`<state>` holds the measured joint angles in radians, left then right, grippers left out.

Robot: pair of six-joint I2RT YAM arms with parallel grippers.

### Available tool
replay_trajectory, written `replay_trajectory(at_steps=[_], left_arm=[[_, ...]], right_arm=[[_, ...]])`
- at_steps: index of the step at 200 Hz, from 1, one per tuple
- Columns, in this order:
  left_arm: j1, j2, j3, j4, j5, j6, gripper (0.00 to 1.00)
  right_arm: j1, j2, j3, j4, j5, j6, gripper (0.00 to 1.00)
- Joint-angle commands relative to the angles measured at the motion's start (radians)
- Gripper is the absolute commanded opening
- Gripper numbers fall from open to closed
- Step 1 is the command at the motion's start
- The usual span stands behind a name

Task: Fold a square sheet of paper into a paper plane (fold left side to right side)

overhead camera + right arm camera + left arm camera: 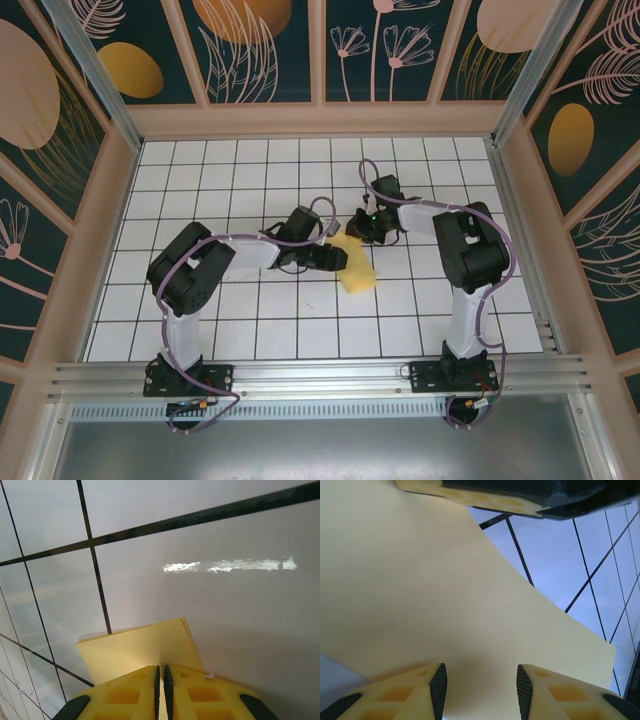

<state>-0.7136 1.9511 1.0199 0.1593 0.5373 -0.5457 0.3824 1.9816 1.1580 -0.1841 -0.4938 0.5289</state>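
Note:
The square sheet of paper (358, 273) lies pale yellow on the white grid table, folded into a narrower shape. My left gripper (337, 259) sits at its left edge. In the left wrist view the jaws (481, 690) stand open low over the paper (420, 590), with nothing pinched between them. My right gripper (361, 230) is at the paper's far end. Its jaws (160, 672) are nearly shut, tips down on a double-layered corner of the paper (135, 650). One right finger (485, 497) shows across the top of the left wrist view.
The white table with black grid lines (250, 170) is boxed in by wooden-framed walls (95, 220) on three sides. A metal rail (320, 375) carrying both arm bases runs along the near edge. Both arms reach toward the table's middle.

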Motion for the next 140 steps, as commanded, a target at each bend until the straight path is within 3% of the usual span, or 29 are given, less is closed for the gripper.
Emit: replay_trajectory(at_steps=[1,140], left_arm=[[-0.035,-0.014,-0.024,-0.029,0.017,0.008,0.44],[-0.133,-0.011,-0.015,0.01,-0.022,-0.047,0.47]], right_arm=[[0.018,0.065,-0.012,-0.08,0.05,-0.01,0.17],[0.023,0.067,-0.038,-0.058,0.04,-0.012,0.17]])
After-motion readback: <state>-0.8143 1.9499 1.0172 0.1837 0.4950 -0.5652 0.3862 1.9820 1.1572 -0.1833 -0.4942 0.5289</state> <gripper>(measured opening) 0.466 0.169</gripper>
